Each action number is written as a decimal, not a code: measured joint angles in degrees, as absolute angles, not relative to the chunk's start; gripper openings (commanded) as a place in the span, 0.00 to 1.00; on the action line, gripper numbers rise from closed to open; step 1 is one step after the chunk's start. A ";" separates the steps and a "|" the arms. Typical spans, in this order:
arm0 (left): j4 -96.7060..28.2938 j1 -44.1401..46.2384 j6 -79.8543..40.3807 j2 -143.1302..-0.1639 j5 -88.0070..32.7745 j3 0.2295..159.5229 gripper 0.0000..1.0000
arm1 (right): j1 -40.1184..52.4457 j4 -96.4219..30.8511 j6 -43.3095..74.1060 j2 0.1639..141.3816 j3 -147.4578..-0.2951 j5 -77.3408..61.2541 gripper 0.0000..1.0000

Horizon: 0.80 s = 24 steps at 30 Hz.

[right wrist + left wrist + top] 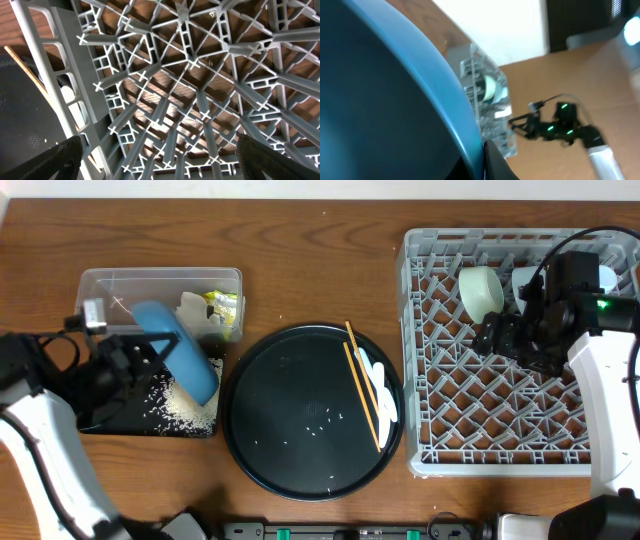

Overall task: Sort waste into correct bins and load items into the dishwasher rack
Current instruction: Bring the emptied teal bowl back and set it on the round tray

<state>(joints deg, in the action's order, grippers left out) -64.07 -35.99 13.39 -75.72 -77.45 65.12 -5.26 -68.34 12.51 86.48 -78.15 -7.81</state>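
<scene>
Overhead looks straight down on the desk [320,260]; the right wrist view closely faces the rack [70,45], shared with overhead.

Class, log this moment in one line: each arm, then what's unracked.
left gripper: holds blue bowl tilted over shallow black tray, rice there | right gripper: open above dishwasher rack | chopsticks, white spoon: on round tray

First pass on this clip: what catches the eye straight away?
A blue bowl, held on edge by the left gripper, is tipped over the black rectangular tray at left, white rice scattered beneath it. At right the big grey dishwasher rack holds pale cups at its far side, with the right gripper open above it.
</scene>
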 measured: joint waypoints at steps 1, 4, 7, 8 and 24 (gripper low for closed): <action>-64.07 -35.16 13.23 -74.78 -76.27 65.12 0.06 | -5.26 -68.31 12.51 86.48 -78.15 -7.81 0.95; -62.70 -29.89 11.31 -71.31 -71.18 65.12 0.06 | -5.26 -68.20 12.51 86.48 -78.15 -7.75 0.96; -60.53 -23.33 8.91 -69.06 -65.19 65.12 0.06 | -5.26 -68.14 12.51 86.48 -78.15 -7.73 0.96; -59.88 -20.64 7.79 -68.51 -62.74 65.12 0.06 | -5.26 -68.14 12.51 86.48 -78.15 -7.73 0.96; -46.11 17.69 -8.03 -77.43 -37.58 65.10 0.06 | -5.26 -68.12 12.51 86.48 -78.15 -7.70 0.96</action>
<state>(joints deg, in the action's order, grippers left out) -46.11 17.69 -8.03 -77.43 -37.58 65.10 -5.26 -68.12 12.51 86.48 -78.15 -7.70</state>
